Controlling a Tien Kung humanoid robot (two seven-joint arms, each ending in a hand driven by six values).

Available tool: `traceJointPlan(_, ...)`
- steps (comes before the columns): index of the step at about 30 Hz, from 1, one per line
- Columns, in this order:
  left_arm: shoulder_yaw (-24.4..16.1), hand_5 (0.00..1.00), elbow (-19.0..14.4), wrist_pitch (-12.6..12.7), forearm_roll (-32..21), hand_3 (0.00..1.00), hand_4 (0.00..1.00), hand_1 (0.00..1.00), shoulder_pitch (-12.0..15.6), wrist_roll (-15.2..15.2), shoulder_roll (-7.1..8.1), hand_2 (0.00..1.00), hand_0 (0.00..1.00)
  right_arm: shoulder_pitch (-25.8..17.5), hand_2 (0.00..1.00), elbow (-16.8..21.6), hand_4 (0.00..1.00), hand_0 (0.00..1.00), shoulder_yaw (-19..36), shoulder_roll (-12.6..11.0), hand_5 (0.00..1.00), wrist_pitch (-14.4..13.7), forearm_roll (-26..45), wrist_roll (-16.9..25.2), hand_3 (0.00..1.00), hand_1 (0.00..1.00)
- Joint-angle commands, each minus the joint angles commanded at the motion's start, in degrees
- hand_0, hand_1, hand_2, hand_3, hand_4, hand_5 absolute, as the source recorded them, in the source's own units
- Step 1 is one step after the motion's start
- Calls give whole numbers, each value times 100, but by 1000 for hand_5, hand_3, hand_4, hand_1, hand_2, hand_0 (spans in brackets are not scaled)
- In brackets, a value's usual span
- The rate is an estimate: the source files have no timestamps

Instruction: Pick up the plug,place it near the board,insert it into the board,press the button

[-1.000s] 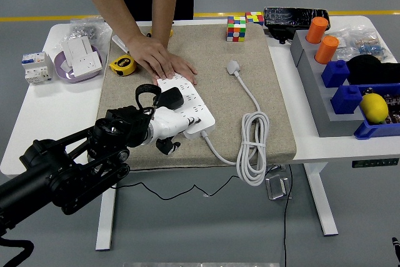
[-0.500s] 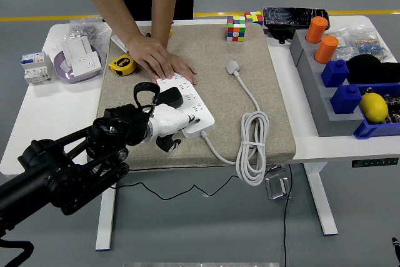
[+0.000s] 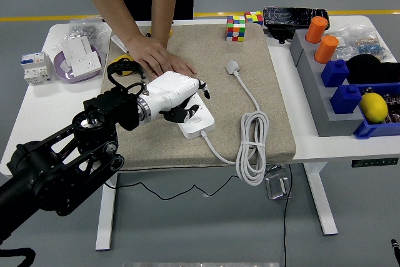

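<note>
The left hand [image 3: 178, 95] is seen over the white board [image 3: 199, 120] on the mat [image 3: 250, 54] towards the bench's [image 3: 44, 117] near edge, its dark fingers [image 3: 187, 112] raised clear of the board; whether the plug is gripped beneath cannot be told. The board's far end is pinned by a person's hand [image 3: 159, 60].

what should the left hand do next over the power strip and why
Probably keep lifting up and away. The left hand is rising over the white power strip, covering where the black plug would be, so the plug's seating cannot be seen. A person's hand lies flat on the mat at the strip's far end, apparently bracing it.
</note>
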Motion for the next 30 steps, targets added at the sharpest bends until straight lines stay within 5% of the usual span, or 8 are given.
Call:
traceJointPlan(5,-614,318,-275,249,-1170,527,911,417,373,-202,-77,437,383,-24,830,1,998,949,21,10,998,3,-9,-2,848,885)
traceJointPlan(6,-720,615,-310,294,-1394,651,998,780,443,-232,-104,741,750,-21,830,2,998,949,28,11,998,2,-13,-2,848,885)
traceJointPlan(11,-1280,615,-401,457,-2622,651,998,780,729,-312,-253,741,750,-7,830,0,998,949,64,17,998,0,-24,-7,848,885)
traceJointPlan(12,-1401,819,-403,512,-2845,967,998,998,766,-334,-293,984,983,-3,830,0,998,948,70,22,998,1,-26,-6,847,885)
traceJointPlan(17,-1830,819,-278,532,-4074,967,998,998,903,-344,-360,984,983,12,830,4,998,948,94,34,998,1,-36,-5,847,885)
traceJointPlan(18,-1874,925,-243,548,-4298,998,998,998,930,-346,-369,998,998,14,829,4,998,948,97,33,998,1,-36,-4,847,885)
traceJointPlan(29,-2194,921,-158,845,-6949,998,998,998,1156,-361,-432,998,998,10,829,1,998,946,117,42,998,-4,-27,-2,847,885)
traceJointPlan(30,-2196,821,-165,846,-7166,998,998,998,1152,-358,-430,984,998,11,829,1,998,944,120,44,998,-5,-29,-1,848,885)
